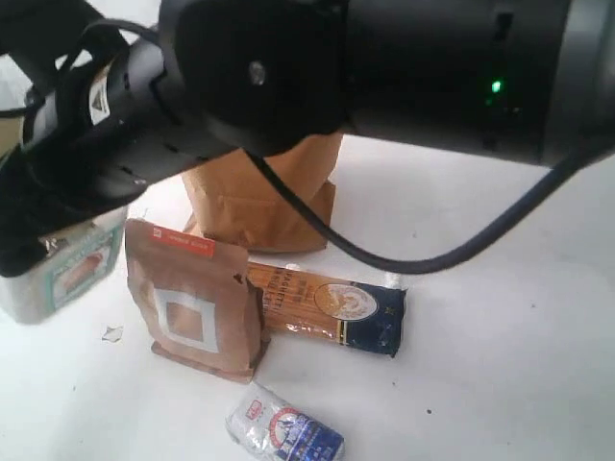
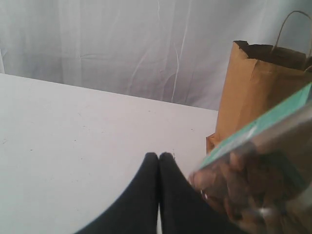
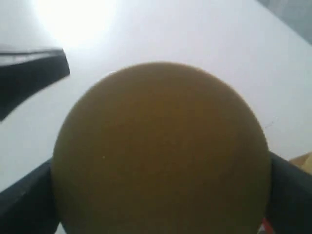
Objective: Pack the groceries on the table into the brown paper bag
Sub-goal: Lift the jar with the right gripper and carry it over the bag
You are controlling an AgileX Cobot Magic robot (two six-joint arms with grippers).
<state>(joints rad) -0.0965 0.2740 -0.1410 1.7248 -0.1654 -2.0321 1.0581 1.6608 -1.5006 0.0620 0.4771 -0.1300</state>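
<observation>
Gold-lidded jar (image 3: 161, 151) fills the right wrist view alone.

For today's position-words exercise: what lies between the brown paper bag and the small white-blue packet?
Exterior view: the spaghetti pack lies across that stretch, beside the brown pouch.

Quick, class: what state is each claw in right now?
Left claw: closed, empty.
Right claw: wide around the jar, apparently gripping it.
</observation>
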